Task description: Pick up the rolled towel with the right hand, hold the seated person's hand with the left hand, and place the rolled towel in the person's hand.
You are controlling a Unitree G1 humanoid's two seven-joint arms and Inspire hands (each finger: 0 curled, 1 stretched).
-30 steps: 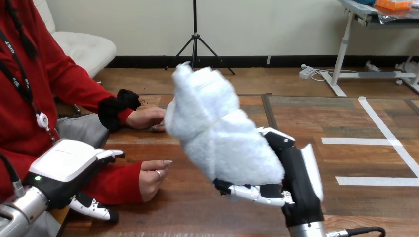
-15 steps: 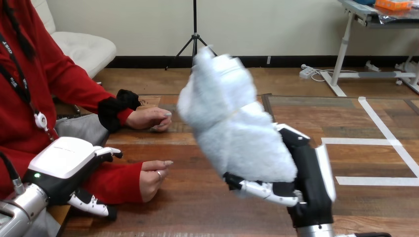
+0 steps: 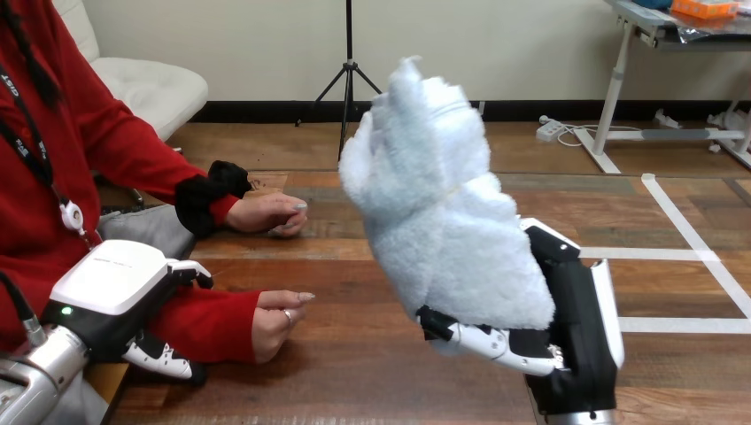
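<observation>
Right hand (image 3: 577,328) fingers (image 3: 492,342) round rolled towel (image 3: 443,212)

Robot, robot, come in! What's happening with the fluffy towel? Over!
Right hand shut on rolled towel, raised above table. Left hand round person's forearm. Nothing between towel and person's hand.

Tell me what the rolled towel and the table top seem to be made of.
Rolled towel: soft, fluffy fabric, likely terry or microfibre plush. Its pale surface is shaggy and matte, and it bulges where the right hand grips it. Table: wood or a wood-look laminate, hard to say which. It shows brown planks with grain streaks and a slight sheen.
</observation>
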